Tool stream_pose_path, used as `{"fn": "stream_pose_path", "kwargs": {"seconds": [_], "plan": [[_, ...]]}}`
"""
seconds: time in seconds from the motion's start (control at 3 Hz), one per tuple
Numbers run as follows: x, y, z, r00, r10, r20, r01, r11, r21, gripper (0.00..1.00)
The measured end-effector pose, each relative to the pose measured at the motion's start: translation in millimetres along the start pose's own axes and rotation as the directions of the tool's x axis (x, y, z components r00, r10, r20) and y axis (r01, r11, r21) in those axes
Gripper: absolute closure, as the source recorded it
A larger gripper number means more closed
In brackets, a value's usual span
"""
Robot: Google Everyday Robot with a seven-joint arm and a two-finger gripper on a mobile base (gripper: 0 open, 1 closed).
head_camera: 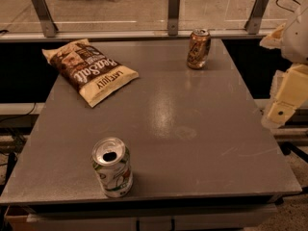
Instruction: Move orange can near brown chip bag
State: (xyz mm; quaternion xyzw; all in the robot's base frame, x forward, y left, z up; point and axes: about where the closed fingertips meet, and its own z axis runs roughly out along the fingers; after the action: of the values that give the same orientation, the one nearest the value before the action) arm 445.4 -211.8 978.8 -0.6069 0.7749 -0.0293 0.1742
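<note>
The orange can (198,48) stands upright at the far right of the grey table (192,129), close to the back edge. The brown chip bag (90,70) lies flat at the far left, its white lettering facing up. The two are well apart, with bare tabletop between them. My gripper (284,102) shows as a cream part of the arm at the right edge of the view, beyond the table's right side and nearer than the orange can. It holds nothing that I can see.
A white and green can (112,167), opened on top, stands upright near the table's front left edge. A rail with metal posts (173,12) runs behind the table's back edge.
</note>
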Motion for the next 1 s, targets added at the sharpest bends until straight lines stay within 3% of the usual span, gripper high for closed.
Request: {"fn": "stream_pose_path", "kwargs": {"seconds": [0.33,0.67,1.0], "plan": [[-18,-29,20,0.999,-0.023,0.044,0.022,0.9992,0.033,0.00],[-36,-83,50,0.993,-0.003,0.119,-0.008,0.9960,0.089,0.00],[-45,-133,79,0.979,0.049,0.196,-0.077,0.9873,0.139,0.00]]}}
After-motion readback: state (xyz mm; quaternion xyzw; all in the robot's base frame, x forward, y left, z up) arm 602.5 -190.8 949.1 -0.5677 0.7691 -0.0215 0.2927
